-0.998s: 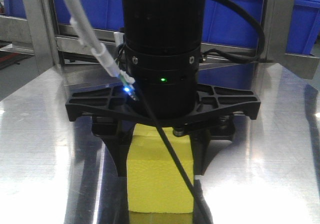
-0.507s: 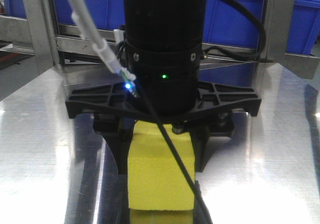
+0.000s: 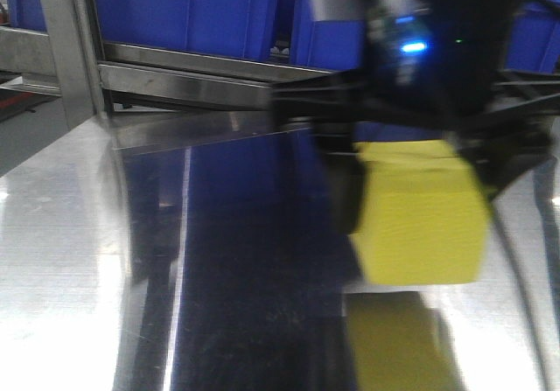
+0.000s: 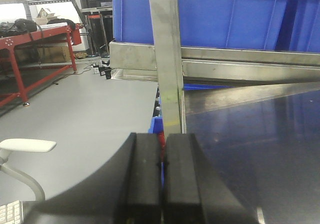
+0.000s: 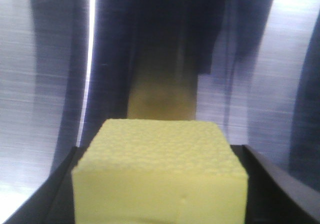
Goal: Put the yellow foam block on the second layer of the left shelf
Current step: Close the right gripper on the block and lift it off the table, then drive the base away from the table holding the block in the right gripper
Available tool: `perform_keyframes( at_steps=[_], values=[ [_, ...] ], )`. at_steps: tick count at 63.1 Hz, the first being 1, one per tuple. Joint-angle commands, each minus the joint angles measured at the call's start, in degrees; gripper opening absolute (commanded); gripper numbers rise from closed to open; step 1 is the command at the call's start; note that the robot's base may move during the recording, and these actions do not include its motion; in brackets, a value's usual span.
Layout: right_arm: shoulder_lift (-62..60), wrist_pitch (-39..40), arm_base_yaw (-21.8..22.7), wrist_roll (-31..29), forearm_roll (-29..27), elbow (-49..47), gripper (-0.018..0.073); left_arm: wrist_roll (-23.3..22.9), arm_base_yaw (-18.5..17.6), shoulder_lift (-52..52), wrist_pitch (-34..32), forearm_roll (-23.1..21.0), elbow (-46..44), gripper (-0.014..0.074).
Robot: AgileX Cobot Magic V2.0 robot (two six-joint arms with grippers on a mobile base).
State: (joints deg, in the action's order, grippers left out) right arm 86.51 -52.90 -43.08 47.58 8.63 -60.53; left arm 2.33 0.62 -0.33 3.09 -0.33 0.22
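Note:
The yellow foam block [image 3: 420,233] hangs a little above the shiny metal table [image 3: 87,260], right of centre in the blurred front view. My right gripper [image 3: 424,185] is shut on it, one black finger on each side. In the right wrist view the block [image 5: 160,174] fills the space between the fingers [image 5: 65,184], with its yellow reflection on the table beyond. My left gripper [image 4: 161,154] is shut and empty, its pads pressed together, near the table's left edge by a steel shelf post [image 4: 167,58].
A steel shelf frame [image 3: 66,41] with blue bins [image 3: 201,10] stands behind the table. In the left wrist view a blue bin [image 4: 220,18] sits on the shelf rail, with grey floor and a red frame [image 4: 30,48] to the left.
My right gripper has swung from the middle of the front view to the right and risen, carrying the yellow block off the table. The view is now motion-blurred.

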Motion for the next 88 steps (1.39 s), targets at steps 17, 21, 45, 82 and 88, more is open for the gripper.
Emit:
perform_keyframes(
  at_steps=[17, 21, 45, 82, 88],
  values=[
    [-20.42, 7.48, 17.43, -19.84, -2.3, 15.15, 0.049, -0.22, -0.23, -1.17, -4.73, -0.29, 1.4, 0.0124],
    [-23.4, 9.75, 21.03, -25.47, -3.66, 17.61, 0.049, -0.22, -0.23, -1.17, -4.73, -0.29, 1.4, 0.0124],
    [-40.55, 24.75, 36.82, -42.63, -7.64, 30.98, 0.049, -0.22, -0.23, -1.17, -4.73, -0.29, 1.4, 0.0124],
    [-65.35, 53.67, 38.24, -44.05, -7.51, 42.17, 0.049, -0.22, -0.23, -1.17, -4.73, -0.29, 1.4, 0.0124],
    [-68.61, 56.16, 38.24, -44.05, -7.51, 43.31, 0.049, -0.22, -0.23, -1.17, -4.73, -0.29, 1.4, 0.0124]
  ],
)
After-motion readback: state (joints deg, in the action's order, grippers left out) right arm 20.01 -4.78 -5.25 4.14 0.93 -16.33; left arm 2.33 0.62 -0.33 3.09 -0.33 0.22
